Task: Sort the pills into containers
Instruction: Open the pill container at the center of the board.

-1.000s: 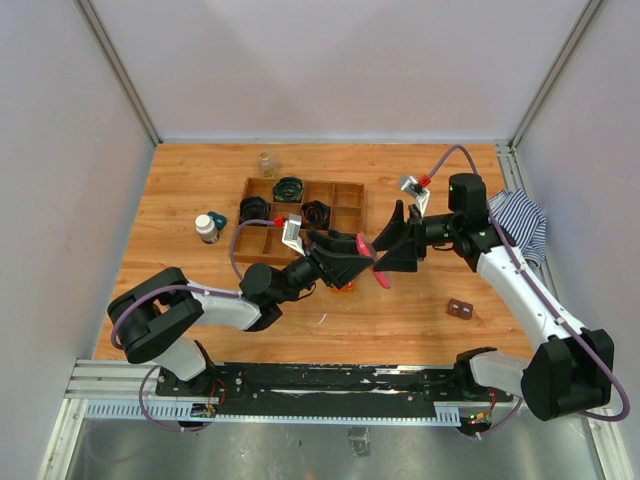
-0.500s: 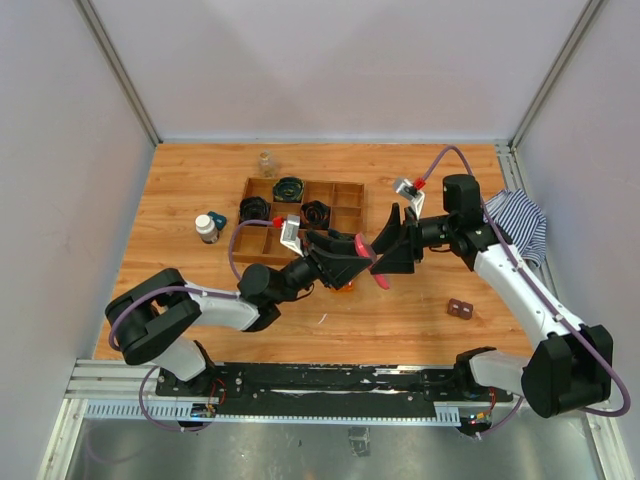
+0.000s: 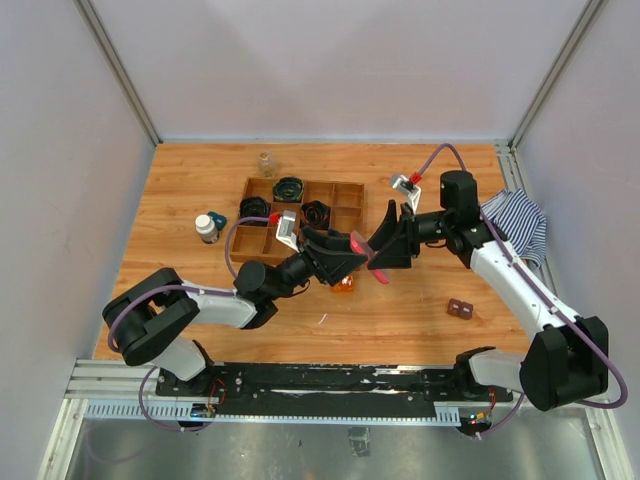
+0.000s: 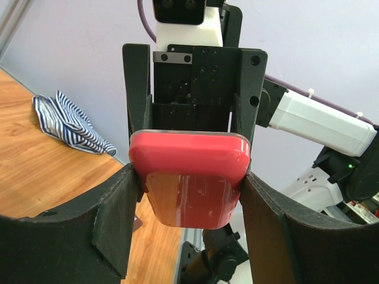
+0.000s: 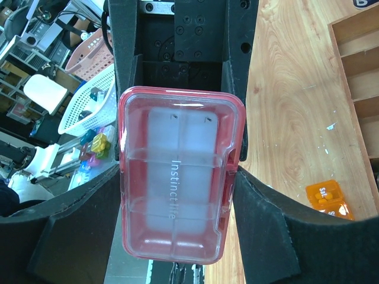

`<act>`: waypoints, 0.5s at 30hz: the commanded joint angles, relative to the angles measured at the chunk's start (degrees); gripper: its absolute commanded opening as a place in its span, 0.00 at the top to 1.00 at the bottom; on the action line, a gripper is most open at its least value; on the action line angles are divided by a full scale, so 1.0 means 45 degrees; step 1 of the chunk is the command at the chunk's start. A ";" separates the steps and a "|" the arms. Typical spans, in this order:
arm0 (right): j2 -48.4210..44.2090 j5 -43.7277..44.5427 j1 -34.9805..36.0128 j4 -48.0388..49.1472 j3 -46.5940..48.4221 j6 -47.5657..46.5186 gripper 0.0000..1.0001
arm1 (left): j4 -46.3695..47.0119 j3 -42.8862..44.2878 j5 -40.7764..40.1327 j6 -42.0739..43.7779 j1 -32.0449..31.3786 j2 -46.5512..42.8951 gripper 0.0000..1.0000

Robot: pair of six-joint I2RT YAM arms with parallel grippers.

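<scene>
The left claw (image 4: 188,198) and the right claw (image 5: 177,201) meet nose to nose above the tabletop (image 3: 190,185). The pink box (image 5: 176,177) hangs between them, clear of the wood. The left claw is partly open and clamped on the box, its two fingers (image 4: 112,225) pressed against the long sides near one end. The right claw comes in from the opposite side, a little wider, and its fingers (image 5: 260,236) touch the same two sides at the other end (so both claws have hold of the one box). From the right wrist the box's clear lid shows, with divided compartments under it; I cannot tell whether anything lies in them.

An orange block (image 3: 343,284) lies on the tabletop just below the left claw. Beyond that claw, away from the arm bases, sits the wooden tray (image 3: 350,188), with black coils (image 3: 289,186) in some compartments. The white bottle (image 3: 206,228) with its dark cap stands well to the left of the left claw, just beside the tray. The clear vial (image 3: 266,162) stands near the tray's far left corner. A striped cloth (image 3: 518,222) lies well to the right of the right claw.
</scene>
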 commanded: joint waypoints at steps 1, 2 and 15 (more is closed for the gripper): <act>-0.0060 -0.1378 0.0109 0.0263 0.0198 0.0564 0.86 | 0.3312 -0.0240 0.0324 -0.0125 0.0254 -0.0020 1.00; -0.0047 -0.1338 0.0101 0.0273 0.0198 0.0592 0.86 | 0.3299 -0.0235 0.0338 -0.0090 0.0263 -0.0015 1.00; 0.0448 -0.2059 -0.0113 0.0693 0.0384 0.1545 0.91 | 0.0437 0.0199 0.1631 0.0439 0.0775 -0.0523 1.00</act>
